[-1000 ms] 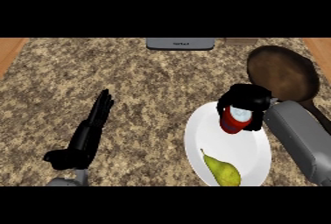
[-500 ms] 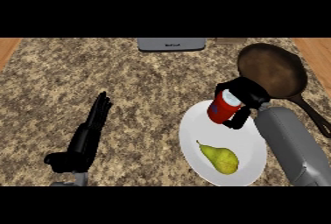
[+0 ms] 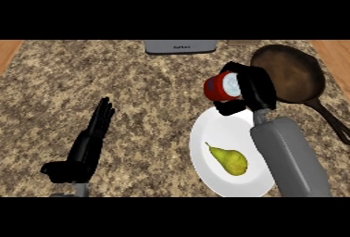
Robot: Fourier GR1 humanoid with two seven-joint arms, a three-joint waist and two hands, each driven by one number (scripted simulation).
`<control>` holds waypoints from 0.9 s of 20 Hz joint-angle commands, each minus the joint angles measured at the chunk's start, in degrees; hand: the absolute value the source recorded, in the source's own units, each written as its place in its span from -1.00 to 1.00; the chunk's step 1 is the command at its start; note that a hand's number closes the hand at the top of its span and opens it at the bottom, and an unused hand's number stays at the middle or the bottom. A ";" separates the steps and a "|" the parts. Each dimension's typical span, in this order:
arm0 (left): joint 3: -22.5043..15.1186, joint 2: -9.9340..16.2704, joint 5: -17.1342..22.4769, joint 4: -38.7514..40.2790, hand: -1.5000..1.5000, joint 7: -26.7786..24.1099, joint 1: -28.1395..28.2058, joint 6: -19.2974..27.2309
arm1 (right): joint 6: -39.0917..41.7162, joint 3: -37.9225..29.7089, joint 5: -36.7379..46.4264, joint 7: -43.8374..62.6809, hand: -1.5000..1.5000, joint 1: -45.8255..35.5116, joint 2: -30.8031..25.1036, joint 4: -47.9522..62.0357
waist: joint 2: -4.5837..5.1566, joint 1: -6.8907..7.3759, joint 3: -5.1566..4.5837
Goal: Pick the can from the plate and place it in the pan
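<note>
My right hand (image 3: 256,88) is shut on the red can (image 3: 220,87), whose pale lid faces right toward the palm. The can is lifted and tipped on its side, above the far rim of the white plate (image 3: 212,139). Just right of the hand lies the dark brown pan (image 3: 290,69), its handle running down to the right. My left hand (image 3: 85,143) rests open on the counter at the left, fingers straight and pointing away.
A yellow-green pear (image 3: 229,159) lies on the plate. A grey appliance (image 3: 181,46) sits at the counter's far edge. Speckled stone counter (image 3: 137,92) spreads between the hands, with wooden edges at both far corners.
My right hand has raised the can off the plate and tipped it sideways, carrying it toward the pan. The view has shifted a little. The left hand stays put.
</note>
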 commanded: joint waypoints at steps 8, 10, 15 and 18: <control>-0.66 -1.99 -1.25 2.17 0.00 0.25 -4.29 -0.83 | -2.30 -8.80 -1.61 14.94 1.00 3.67 2.31 -16.58 | 1.26 2.65 0.17; 0.78 -1.66 -0.25 7.07 0.00 -5.69 -3.27 -2.90 | -7.44 -13.11 -4.48 8.92 1.00 2.85 1.15 -9.01 | 1.50 2.96 0.17; -0.03 -2.68 -1.83 2.57 0.00 1.61 -5.51 -0.70 | -10.56 -19.68 -7.90 0.72 1.00 2.55 -5.32 -1.70 | 1.44 3.11 0.21; 0.76 -0.69 -0.59 -0.10 0.00 3.07 -4.32 -2.55 | -17.78 -21.48 -3.92 -2.58 1.00 -0.59 -7.86 5.78 | 1.59 3.84 0.23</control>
